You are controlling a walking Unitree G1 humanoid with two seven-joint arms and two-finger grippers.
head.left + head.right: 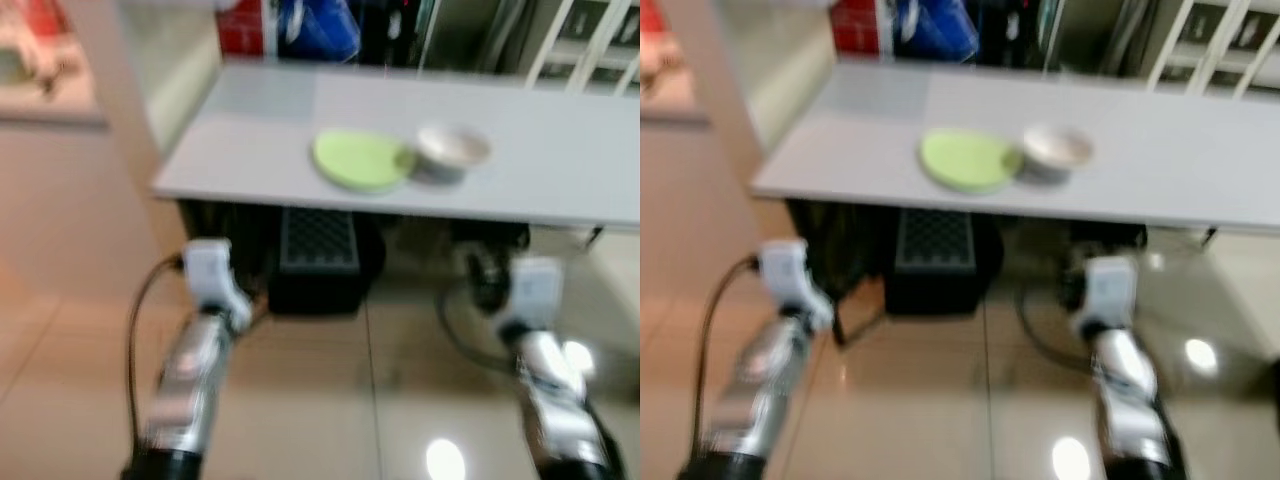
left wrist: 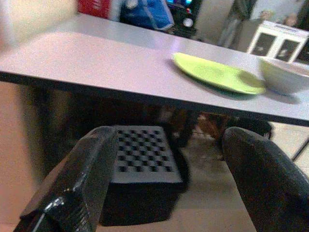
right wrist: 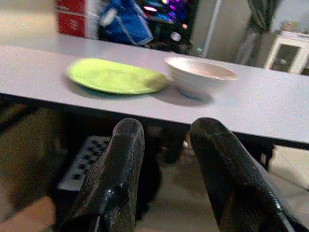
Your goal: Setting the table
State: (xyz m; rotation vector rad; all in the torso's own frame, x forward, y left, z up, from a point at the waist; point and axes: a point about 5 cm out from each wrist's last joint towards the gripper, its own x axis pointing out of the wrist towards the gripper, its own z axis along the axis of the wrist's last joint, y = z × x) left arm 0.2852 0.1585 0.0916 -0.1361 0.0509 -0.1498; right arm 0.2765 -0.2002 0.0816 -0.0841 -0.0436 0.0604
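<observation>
Head views blurred. Grey table (image 1: 560, 170) ahead, past the tiled floor (image 1: 300, 400). On it, near the front edge: green plate (image 1: 360, 160), with a white bowl (image 1: 452, 152) just to its right, touching or nearly so. Under the table, a black crate (image 1: 318, 255) with a grid top.

Left gripper (image 2: 169, 183) held low, short of the table edge, fingers wide apart, empty. Right gripper (image 3: 166, 174) likewise low before the table, fingers slightly apart, nothing between them.
</observation>
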